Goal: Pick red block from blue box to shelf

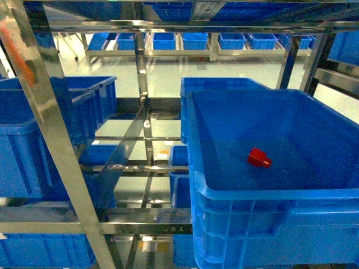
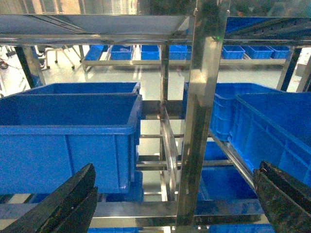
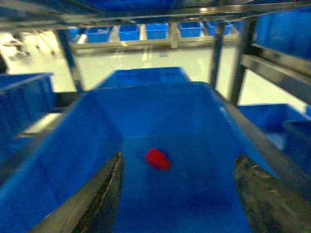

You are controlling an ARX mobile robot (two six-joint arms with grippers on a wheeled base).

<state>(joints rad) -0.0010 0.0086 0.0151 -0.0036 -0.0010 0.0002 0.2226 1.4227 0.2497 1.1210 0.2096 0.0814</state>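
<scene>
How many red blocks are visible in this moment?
1. The red block lies on the floor of the large blue box, right of centre in the head view; other boxes' interiors are partly hidden.

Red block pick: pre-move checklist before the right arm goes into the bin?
1. Red block located: ok, lying alone on the floor of the blue box.
2. Right gripper open: only partly, fingers still closing, on either side of the block in the right wrist view.
3. Right gripper lined up: ok, block sits between the fingers, ahead of them, slightly left of centre.
4. Block untouched: ok, not yet grasped.
5. Left gripper out of the way: ok, open, facing the shelf upright, holding nothing.
6. Exact gripper height above the block: cannot tell, right wrist view is blurred.
</scene>
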